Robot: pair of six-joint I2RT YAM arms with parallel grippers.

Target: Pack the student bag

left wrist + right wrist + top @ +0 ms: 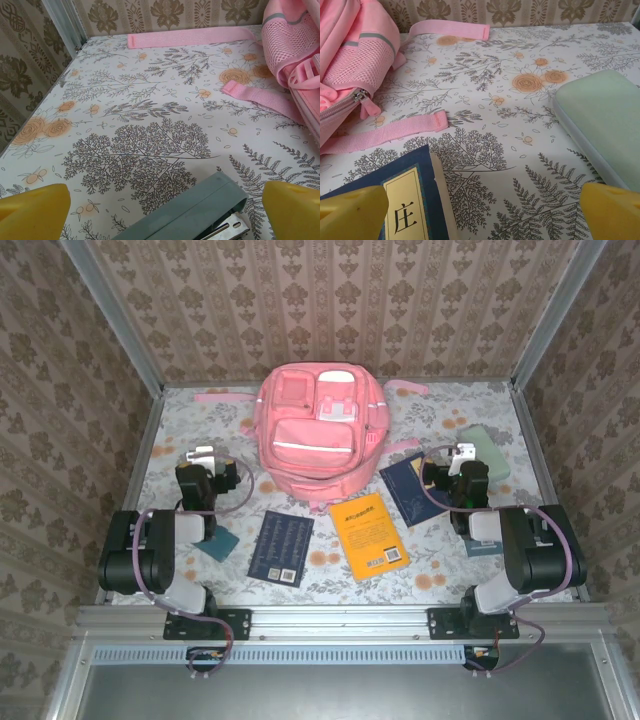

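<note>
Jaws on left gripper (161,212) and right gripper (482,212) are both standing wide apart and empty, soft pink fabric backpack (318,435) is lying ahead between them looking unpacked, with grey-green stapler (187,212) under left jaws, blue-covered book (380,185) and mint oblong case (605,120) flanking right jaws, yellow paperback (370,535) and dark blue booklet (281,548) waiting behind, floral tabletop (150,125) staying open ahead, patterned walls (60,390) crowding outboard.

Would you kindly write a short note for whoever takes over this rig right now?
Left hand: open, empty, left of the student bag.
Right hand: open, empty, right of it.
The student bag lies at the back middle of the table; yellow book, dark book, blue book, green case and stapler lie outside it.
Done: nothing visibly packed.
Left: put them all in.
</note>
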